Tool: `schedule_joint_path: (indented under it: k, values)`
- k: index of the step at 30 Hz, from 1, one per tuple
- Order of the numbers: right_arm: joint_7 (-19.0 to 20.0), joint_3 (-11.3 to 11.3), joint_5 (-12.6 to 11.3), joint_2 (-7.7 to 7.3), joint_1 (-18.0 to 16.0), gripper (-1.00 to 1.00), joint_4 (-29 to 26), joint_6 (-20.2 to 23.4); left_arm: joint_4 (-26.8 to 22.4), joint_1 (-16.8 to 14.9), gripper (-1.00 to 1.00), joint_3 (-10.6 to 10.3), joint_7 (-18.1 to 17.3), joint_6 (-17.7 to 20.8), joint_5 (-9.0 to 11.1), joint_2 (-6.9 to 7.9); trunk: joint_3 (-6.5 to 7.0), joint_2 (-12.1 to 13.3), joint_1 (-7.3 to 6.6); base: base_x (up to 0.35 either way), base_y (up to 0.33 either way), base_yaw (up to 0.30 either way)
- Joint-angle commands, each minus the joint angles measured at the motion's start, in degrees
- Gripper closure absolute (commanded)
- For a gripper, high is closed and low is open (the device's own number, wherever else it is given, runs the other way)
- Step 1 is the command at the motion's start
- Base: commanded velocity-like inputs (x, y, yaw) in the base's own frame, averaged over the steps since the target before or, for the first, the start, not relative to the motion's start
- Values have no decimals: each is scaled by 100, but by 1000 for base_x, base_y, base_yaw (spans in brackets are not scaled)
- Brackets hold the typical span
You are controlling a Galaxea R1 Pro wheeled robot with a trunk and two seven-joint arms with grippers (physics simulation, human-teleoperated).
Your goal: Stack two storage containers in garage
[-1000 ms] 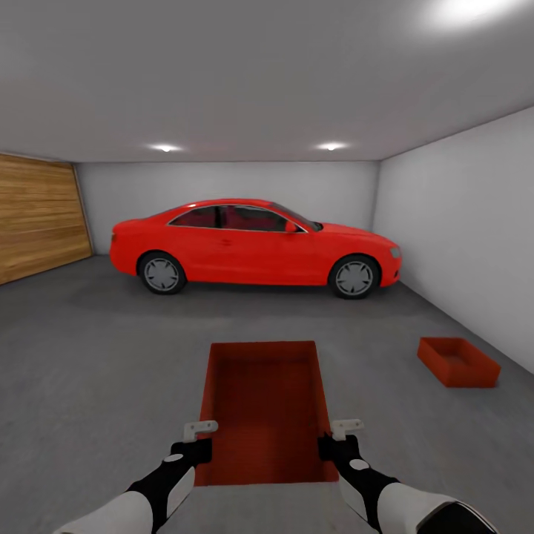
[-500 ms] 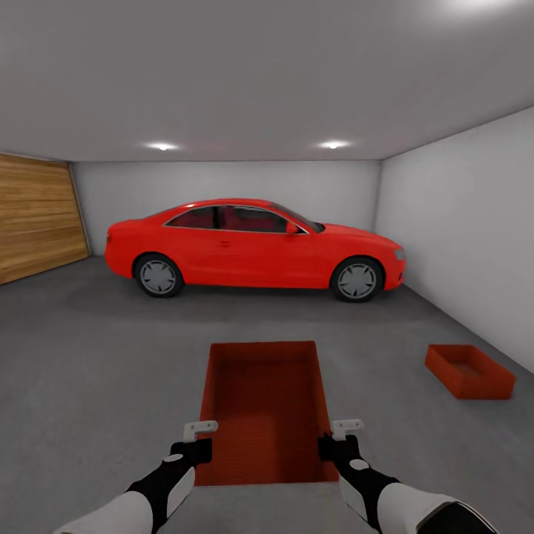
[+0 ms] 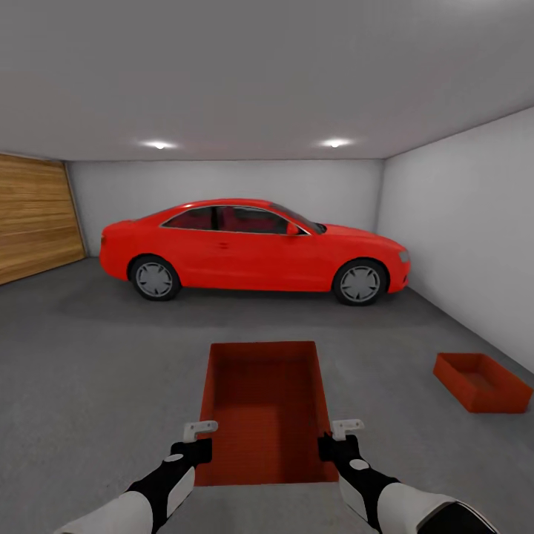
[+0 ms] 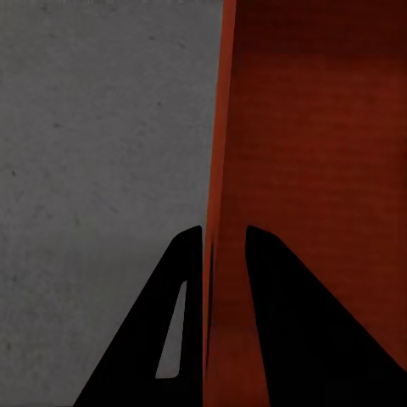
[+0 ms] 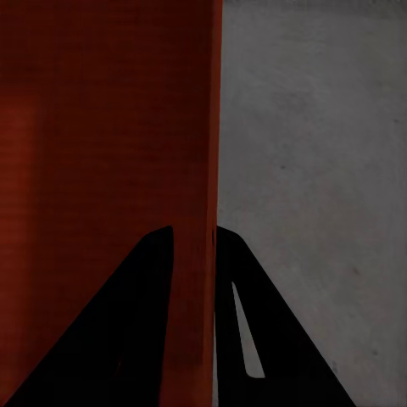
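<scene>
Since a second ago the whole head view has shifted, so the camera has moved: the tub on the floor now sits lower and farther right in the picture, and the car looks slightly bigger.

Garage (image 3: 222,96): grey ceiling, white walls, and a plank wall (image 3: 33,219) left of the car. Dark speckled floor (image 3: 96,348) spreads from the car toward the robot. Red car (image 3: 252,248) stands side-on against the back wall.

Held tub (image 3: 263,408), open side up, hangs nearer than the car, between the two arms and above the floor. Second tub (image 3: 482,382) rests on the floor, right of the car's nose, near the right wall, well apart from the held one.

Left gripper (image 3: 200,428) has its jaws pinched on the held tub's left wall (image 4: 216,170), one finger (image 4: 153,339) outside. Right gripper (image 3: 346,426) has its jaws pinched on the right wall (image 5: 212,127) likewise.
</scene>
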Motion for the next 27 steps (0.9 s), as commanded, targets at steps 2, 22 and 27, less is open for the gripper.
schedule_joint_path:
  k: [2, 22, 27]
  values:
    - [4, -440, 37, 7, -6, 100, 9, -4, -13, -5, 100, 92, 120, -120, -42, 66, -9, -7, 5, 322, 0, 0]
    - [4, -442, 37, 8, -6, 100, 11, -29, -4, -5, 100, 92, 120, -120, -42, 68, -9, -7, 5, 322, 0, 0]
    - [4, -442, 37, 8, -6, 100, 11, -25, -4, -5, 100, 92, 120, -120, -42, 67, -9, -7, 5, 322, 0, 0]
